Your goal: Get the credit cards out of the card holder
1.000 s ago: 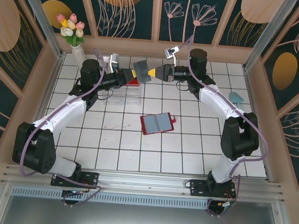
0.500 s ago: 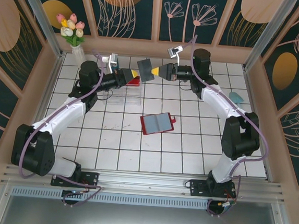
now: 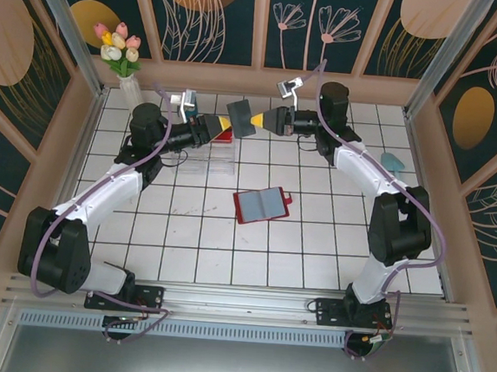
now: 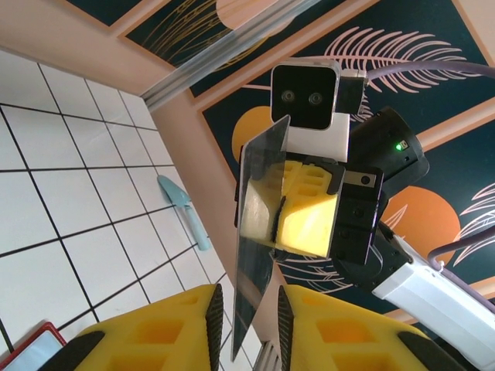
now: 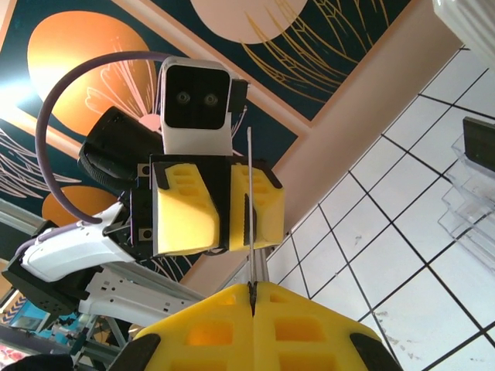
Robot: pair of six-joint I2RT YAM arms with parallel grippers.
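Right end effector [image 3: 259,117]: clenched. Its yellow fingertips pinch one edge of the dark credit card [image 3: 241,116], which is held in the air above the far part of the tiled surface [image 3: 192,233].

Left end effector [image 3: 223,125]: opened a small amount. In the left wrist view the free edge of the credit card [image 4: 259,201] stands in the gap between its two fingers [image 4: 215,317], closer to one of them. Contact with either pad cannot be confirmed.

In the right wrist view the credit card [image 5: 250,193] appears edge-on as a thin vertical line rising from the closed fingertips.

Count:
- End effectors: two, facing each other across the card.
- Credit cards in the air: one.
- Card holders: one. The red card holder [image 3: 262,205] lies open and flat near the centre of the surface, well apart from both end effectors. The contents of its pockets are too small to resolve.
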